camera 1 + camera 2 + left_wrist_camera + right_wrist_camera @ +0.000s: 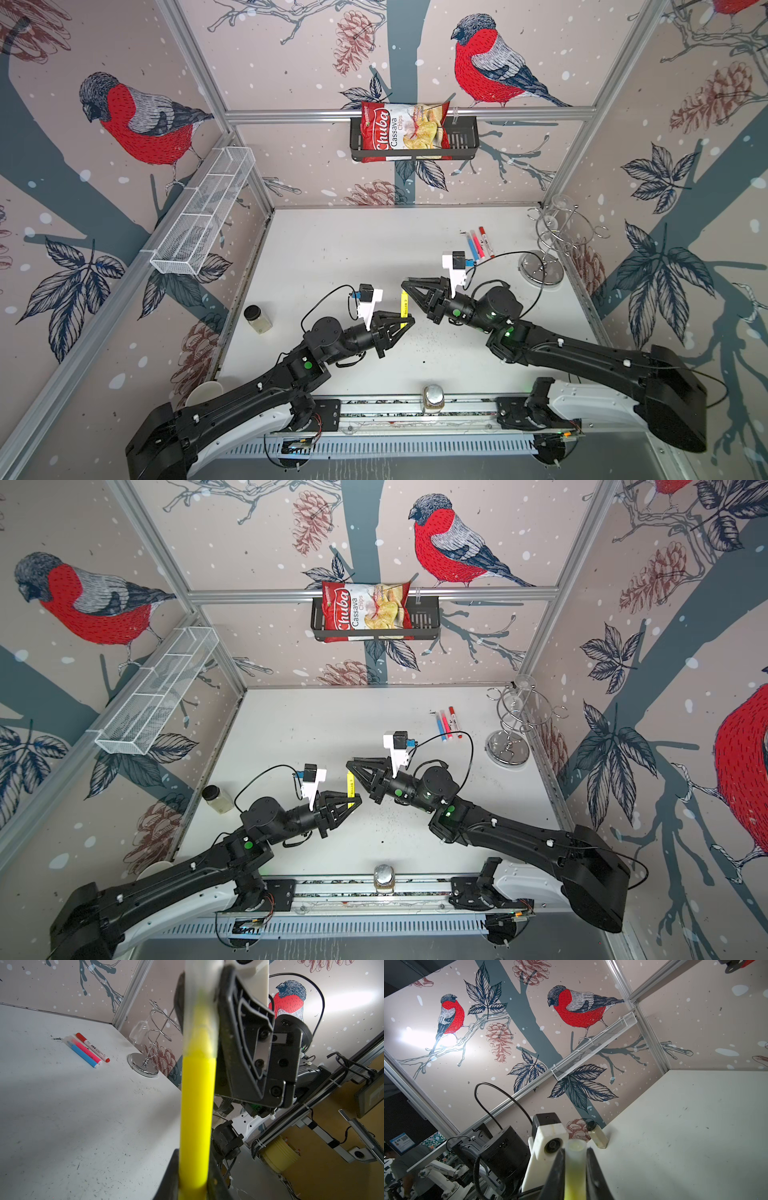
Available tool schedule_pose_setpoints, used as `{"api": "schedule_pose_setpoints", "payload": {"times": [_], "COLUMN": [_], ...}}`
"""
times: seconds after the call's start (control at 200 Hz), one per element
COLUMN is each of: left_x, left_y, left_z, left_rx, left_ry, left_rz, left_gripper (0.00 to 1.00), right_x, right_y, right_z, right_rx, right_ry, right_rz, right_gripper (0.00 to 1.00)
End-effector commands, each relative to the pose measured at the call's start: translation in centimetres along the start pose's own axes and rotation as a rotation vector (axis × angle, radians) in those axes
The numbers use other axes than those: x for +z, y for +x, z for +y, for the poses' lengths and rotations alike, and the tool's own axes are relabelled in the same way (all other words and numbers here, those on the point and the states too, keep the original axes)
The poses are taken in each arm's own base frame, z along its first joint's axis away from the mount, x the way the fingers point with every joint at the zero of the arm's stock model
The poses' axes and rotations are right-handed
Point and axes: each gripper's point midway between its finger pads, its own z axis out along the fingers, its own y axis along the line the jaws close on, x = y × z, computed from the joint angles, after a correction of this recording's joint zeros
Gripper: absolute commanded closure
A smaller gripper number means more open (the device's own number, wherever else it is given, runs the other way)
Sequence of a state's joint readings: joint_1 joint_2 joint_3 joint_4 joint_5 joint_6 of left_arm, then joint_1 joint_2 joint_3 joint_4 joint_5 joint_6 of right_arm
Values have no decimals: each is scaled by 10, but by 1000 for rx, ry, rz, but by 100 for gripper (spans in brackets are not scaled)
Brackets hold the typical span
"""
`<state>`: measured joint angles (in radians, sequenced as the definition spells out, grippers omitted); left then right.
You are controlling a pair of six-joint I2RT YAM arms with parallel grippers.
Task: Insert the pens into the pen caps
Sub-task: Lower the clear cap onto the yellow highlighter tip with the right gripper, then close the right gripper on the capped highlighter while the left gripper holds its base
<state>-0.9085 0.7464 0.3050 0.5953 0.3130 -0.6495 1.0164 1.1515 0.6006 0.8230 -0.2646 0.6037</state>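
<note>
The yellow pen (403, 306) (350, 786) stands off the table between my two grippers. My left gripper (409, 322) (193, 1180) is shut on its barrel (197, 1115). A translucent whitish pen cap (200, 1022) (575, 1155) covers the pen's far end, and the yellow shows through it. My right gripper (404, 285) (575, 1169) is shut on that cap. In both top views three more pens lie side by side at the back right: blue (473, 248) (83, 1055), pink-red (479, 246) (88, 1051) and white-barrelled with a red cap (487, 243) (93, 1048).
A chrome wire glass rack (544, 249) stands at the back right, next to the three pens. One small jar (257, 319) sits at the left and another (433, 398) at the front rail. A white cup (203, 392) is front left. A mesh basket (203, 212) hangs on the left wall.
</note>
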Motion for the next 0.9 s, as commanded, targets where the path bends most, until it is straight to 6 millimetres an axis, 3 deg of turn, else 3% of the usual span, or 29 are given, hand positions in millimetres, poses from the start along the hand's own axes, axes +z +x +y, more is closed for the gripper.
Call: {"api": "schedule_pose_setpoints", "payload": {"times": [0.0,0.175,0.32,0.5,0.57,0.896], "left_x": [-8,-8,-10,-12,-13,-12], "left_y": [-61,-52,-46,-35,-31,-29], "left_z": [-7,1,7,19,22,22], "left_rx": [40,25,28,19,11,13], "left_ry": [-9,-26,-54,-91,-95,-95], "left_rz": [-282,-267,-254,-233,-230,-219], "left_gripper": [100,100,100,100,100,100], "right_x": [-6,-2,-2,-2,-3,-3], "right_y": [64,59,54,40,35,36], "right_z": [-2,-2,-2,4,6,3], "right_rx": [62,53,43,19,10,8], "right_ry": [-23,-11,2,2,3,17], "right_rz": [280,280,272,249,239,242], "right_gripper": [100,100,94,58,50,49]}}
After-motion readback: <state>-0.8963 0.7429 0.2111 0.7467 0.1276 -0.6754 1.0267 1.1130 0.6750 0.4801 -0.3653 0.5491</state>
